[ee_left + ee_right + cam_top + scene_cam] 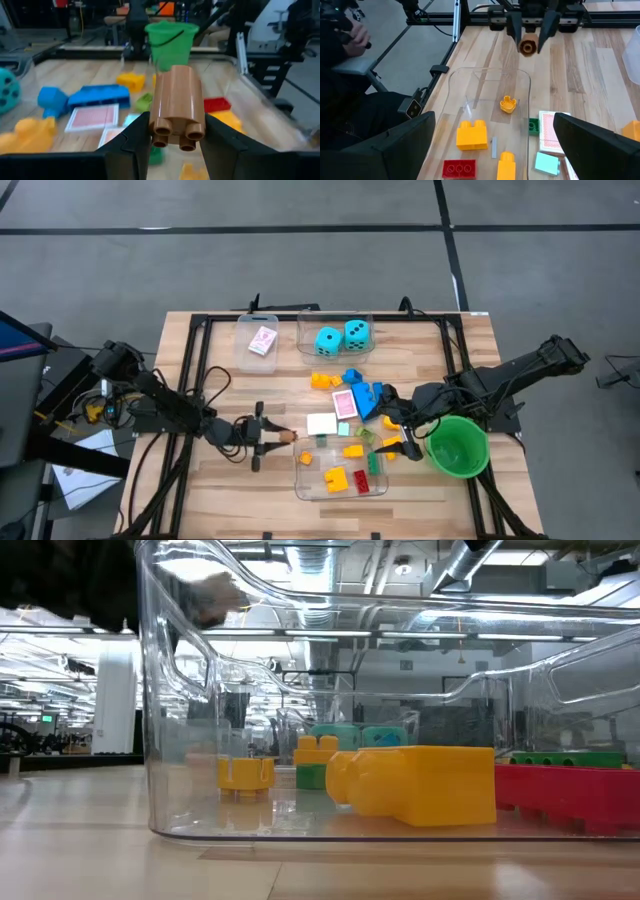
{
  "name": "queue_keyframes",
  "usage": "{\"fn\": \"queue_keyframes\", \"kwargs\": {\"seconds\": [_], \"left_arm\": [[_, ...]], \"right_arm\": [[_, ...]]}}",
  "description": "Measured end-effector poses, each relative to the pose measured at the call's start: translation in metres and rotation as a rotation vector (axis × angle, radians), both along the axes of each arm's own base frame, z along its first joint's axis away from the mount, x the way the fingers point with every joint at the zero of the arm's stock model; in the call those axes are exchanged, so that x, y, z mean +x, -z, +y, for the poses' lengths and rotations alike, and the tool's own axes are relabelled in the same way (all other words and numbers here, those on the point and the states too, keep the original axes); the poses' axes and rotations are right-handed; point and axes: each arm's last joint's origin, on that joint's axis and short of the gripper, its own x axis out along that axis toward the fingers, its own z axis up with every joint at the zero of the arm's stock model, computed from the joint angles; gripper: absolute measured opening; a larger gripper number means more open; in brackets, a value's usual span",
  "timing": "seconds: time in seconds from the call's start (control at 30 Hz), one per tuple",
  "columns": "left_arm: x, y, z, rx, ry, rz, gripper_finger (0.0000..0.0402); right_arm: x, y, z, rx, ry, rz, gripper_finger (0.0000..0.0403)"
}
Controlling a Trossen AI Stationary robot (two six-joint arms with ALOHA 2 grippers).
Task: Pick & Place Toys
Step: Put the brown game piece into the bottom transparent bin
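Observation:
My left gripper [280,436] comes in from the table's left, shut on a brown brick [177,100]. It hangs just left of the near clear tub [305,485], which holds yellow [335,478], red [360,482] and green bricks. Blue bricks [365,395], an orange brick [322,381] and pink-backed cards [345,405] lie on the table's middle. Two cyan dice [342,337] sit in a far tub. My right gripper [400,435] hangs open above the near tub's right end, holding nothing. My left gripper pinches the brown brick by its two long sides [159,117] between its two fingers [135,142]. The fingers lie about level, pointing toward the table's right edge, along the brick. The brick juts out past the fingertips, lifted clear of the table [527,46].
A green round bowl [458,446] stands at the right, beside my right arm. A small clear tub with a pink-backed card [259,340] stands at the far left. A black frame [195,350] runs along the table's edges. Bare wood shows at the near left.

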Motion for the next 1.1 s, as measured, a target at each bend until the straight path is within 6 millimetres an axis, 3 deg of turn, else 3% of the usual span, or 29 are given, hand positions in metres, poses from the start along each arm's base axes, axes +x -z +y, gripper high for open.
{"fn": "queue_keyframes", "kwargs": {"seconds": [0.3,0.67,0.97,1.1], "left_arm": [[0.023,-0.019,-0.015,-0.025,0.044,-0.050,0.0130],[0.075,-0.002,-0.047,0.070,0.085,0.064,0.0130],[0.080,0.004,-0.050,0.092,0.085,0.114,0.0151],[0.079,0.006,-0.050,0.081,0.082,0.127,0.0142]], "right_arm": [[0.000,0.000,0.000,0.000,0.001,0.000,0.0397],[0.000,0.000,0.000,0.000,0.001,0.000,0.0397],[0.000,0.000,0.000,0.002,0.001,0.001,0.0397],[0.000,0.000,0.000,0.002,0.001,0.001,0.0397]]}}
